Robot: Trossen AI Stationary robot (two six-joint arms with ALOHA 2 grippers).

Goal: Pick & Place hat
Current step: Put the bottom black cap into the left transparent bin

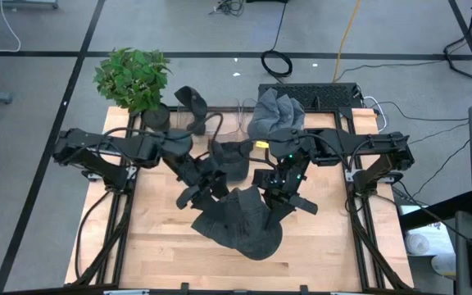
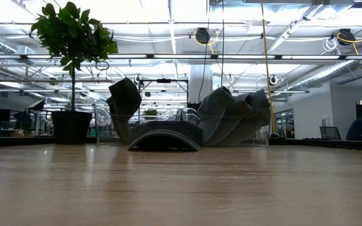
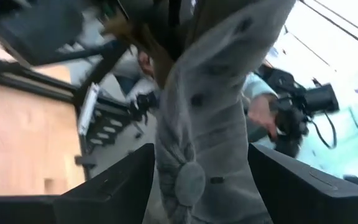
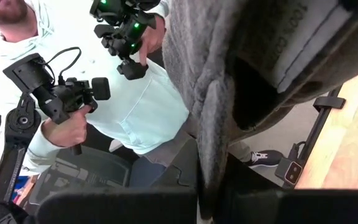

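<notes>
A dark grey hat (image 1: 240, 225) hangs in the air over the middle of the table, between my two arms. My right gripper (image 4: 210, 202) is shut on it; the hat's inside with a white label (image 4: 303, 43) faces that wrist view. My left gripper (image 3: 201, 186) points level at the hat from the table's left. Its fingers stand wide apart, and the hat's crown with its round top button (image 3: 189, 180) fills the gap between them. The low view shows neither gripper nor this hat. My right gripper pinches a fold of the hat's grey cloth (image 4: 211, 155) between its two fingers, coming level from the table's right. The hat is lifted clear of the table and hangs around and below the fingers. My left gripper: whether its fingers (image 3: 114, 190) touch the crown I cannot tell.
More hats lie at the table's far edge: a grey heap (image 1: 273, 115), a dark one (image 1: 191, 102) and a dark cap (image 2: 165, 135). A potted plant (image 1: 133, 78) stands at the far left corner. A person holding the robot's hand controllers is at the table's near side.
</notes>
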